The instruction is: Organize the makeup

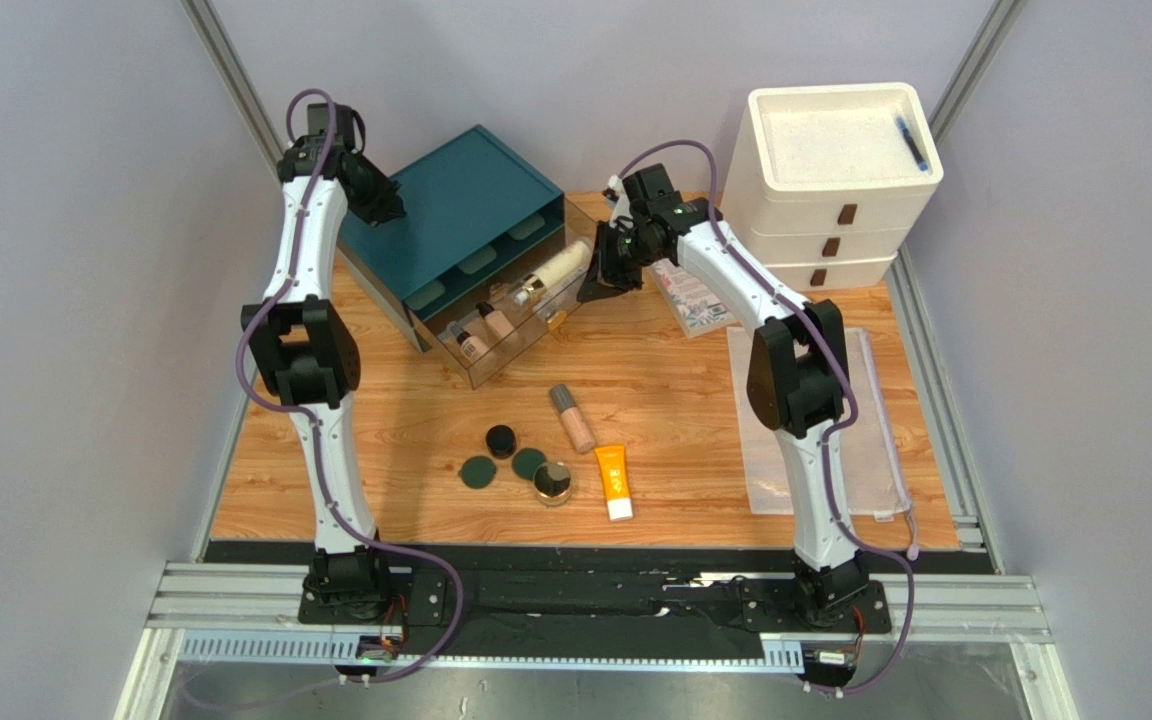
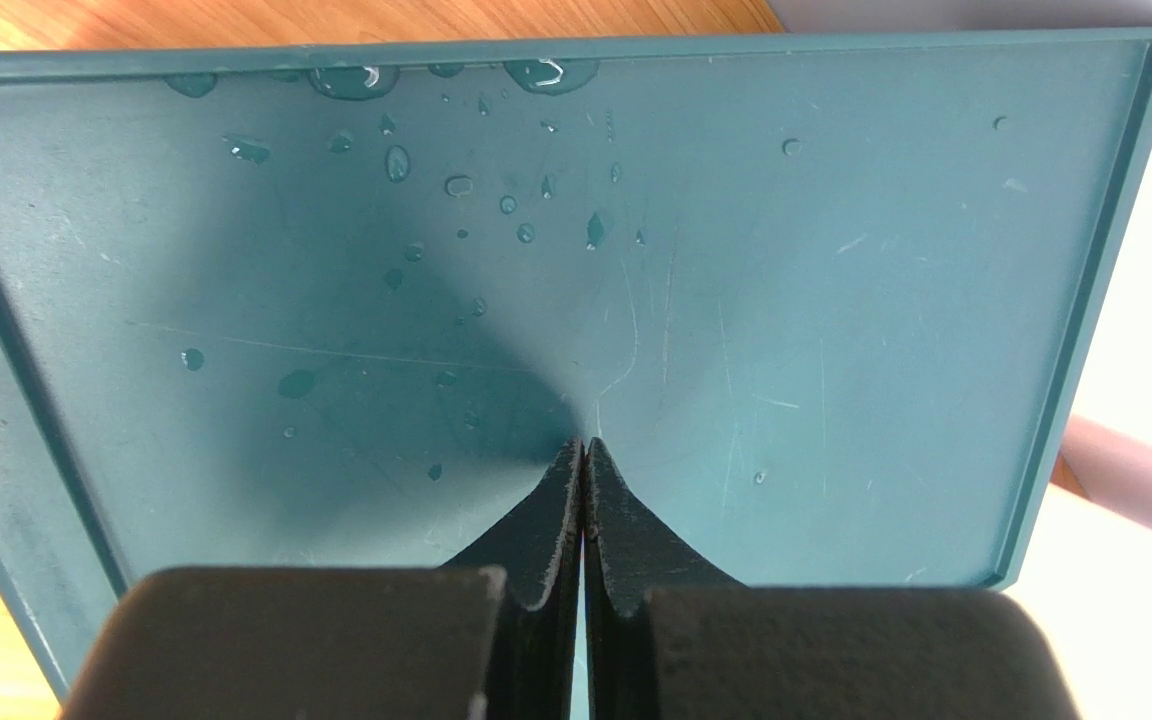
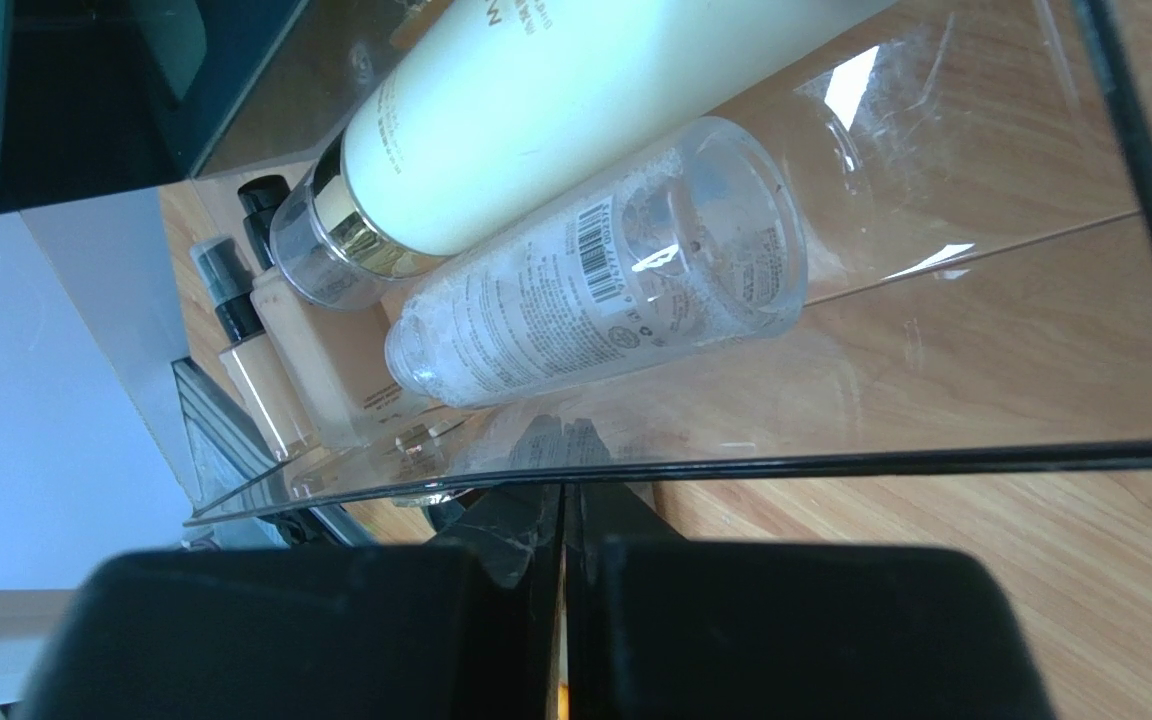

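1. Two fingers of the left gripper (image 2: 584, 450) are pressed tip to tip, holding nothing, over the teal organiser (image 2: 838, 300), whose lid is spotted with droplets (image 2: 387, 158). Contact with the lid cannot be told.
2. Standing out from the organiser's front, a clear drawer (image 3: 913, 450) holds a cream-gold bottle (image 3: 567, 105) and a clear tube (image 3: 612, 270) lying side by side. Beige bottles (image 3: 289, 360) lie beyond them. The right wrist view cuts off the drawer's far end.
3. Loose on the wooden table (image 1: 387, 450) are four round compacts (image 1: 501, 440) in a cluster. A beige tube (image 1: 573, 417) and an orange white-capped tube (image 1: 615, 482) lie just beside them.
4. The right gripper (image 3: 564, 495) is closed and empty, with its tips at the drawer's outer wall. Glare hides whether they touch it.
5. The right arm half hides a patterned booklet (image 1: 692, 297). A mesh pouch (image 1: 868, 435) lies partly under that arm.
6. A white drawer unit (image 1: 838, 180) stands in the far right corner. The thin dark thing on its top is too small to identify.
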Available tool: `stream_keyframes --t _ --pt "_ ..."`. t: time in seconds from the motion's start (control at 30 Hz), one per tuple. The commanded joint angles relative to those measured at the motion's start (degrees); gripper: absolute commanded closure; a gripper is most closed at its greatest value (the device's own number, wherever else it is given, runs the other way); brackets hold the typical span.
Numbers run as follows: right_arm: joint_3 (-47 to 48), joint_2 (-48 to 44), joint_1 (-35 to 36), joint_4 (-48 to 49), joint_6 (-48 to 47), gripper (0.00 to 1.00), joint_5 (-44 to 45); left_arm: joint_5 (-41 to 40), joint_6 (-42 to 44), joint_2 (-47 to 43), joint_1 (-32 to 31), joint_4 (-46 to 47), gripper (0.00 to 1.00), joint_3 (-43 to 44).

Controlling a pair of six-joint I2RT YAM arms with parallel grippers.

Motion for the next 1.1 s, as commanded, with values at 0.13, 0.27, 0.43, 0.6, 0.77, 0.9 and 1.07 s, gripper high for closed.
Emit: stream_keyframes --t 0.13,0.27,0.43,0.6,0.77,0.9,1.07 --pt "5.5 2.7 3.1 13.4 3.3 1.00 -1.2 0.1 2.6 3.8 -1.0 -12.5 1.00 -3.9" --pt "5.2 2.0 3.0 13.0 2.7 1.00 -0.4 -0.1 3.0 3.8 -1.0 -12.5 1.00 -4.0" --pt "3.3 -1.4 2.9 10.4 0.2 1.00 0.4 0.7 2.9 4.0 -0.9 -12.6 1.00 -4.0" --pt "-7.8 -10.8 2.2 8.0 -6.1 0.89 -2.2 2.7 3.3 4.1 -1.0 -12.6 1.00 -3.7" --pt "-20.0 -18.9 4.2 5.4 -15.7 0.45 2.1 4.1 3.5 4.7 -0.9 -12.5 1.00 -3.4" --pt "-26.8 -21.1 6.3 6.0 -21.3 0.33 2.4 4.9 3.9 5.0 -1.0 -13.0 1.00 -3.4" --pt "-29.9 -19.2 11.8 5.8 -25.4 0.29 5.0 6.5 4.9 5.5 -1.0 -13.1 1.00 -3.7"
